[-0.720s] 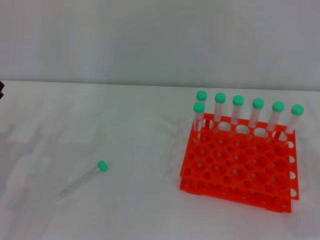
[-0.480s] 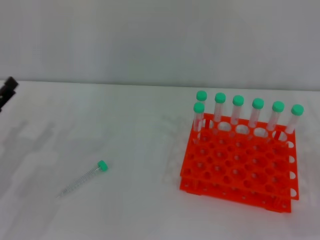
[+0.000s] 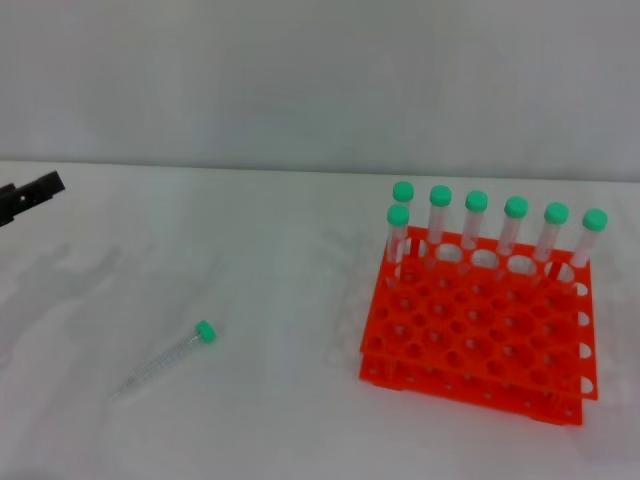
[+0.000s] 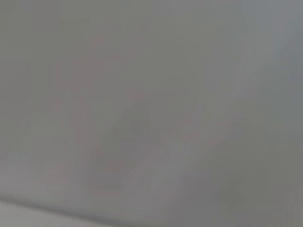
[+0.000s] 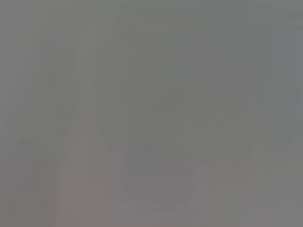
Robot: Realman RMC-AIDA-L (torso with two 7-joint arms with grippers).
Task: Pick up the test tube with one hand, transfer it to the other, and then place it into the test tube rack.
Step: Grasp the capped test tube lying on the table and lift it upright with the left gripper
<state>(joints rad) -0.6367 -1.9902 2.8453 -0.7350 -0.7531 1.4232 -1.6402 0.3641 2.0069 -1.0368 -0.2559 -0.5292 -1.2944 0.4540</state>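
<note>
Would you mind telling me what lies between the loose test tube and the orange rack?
Nothing: in the head view only bare white table separates the test tube from the test tube rack.

1. Head view: bright, even, diffuse light; white surface [image 3: 280, 420] close to washed out.
2. Shadows faint and soft, mottled grey patches at left of the surface.
3. Mild overall softness; the test tube [image 3: 165, 358] body barely separates from the surface.
4. Both wrist views: grey blur, nothing resolvable but a dark edge line at lower left of the left one.

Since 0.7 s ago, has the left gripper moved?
Yes. The left gripper has come further in from the head view's left edge, toward the test tube rack.
</note>
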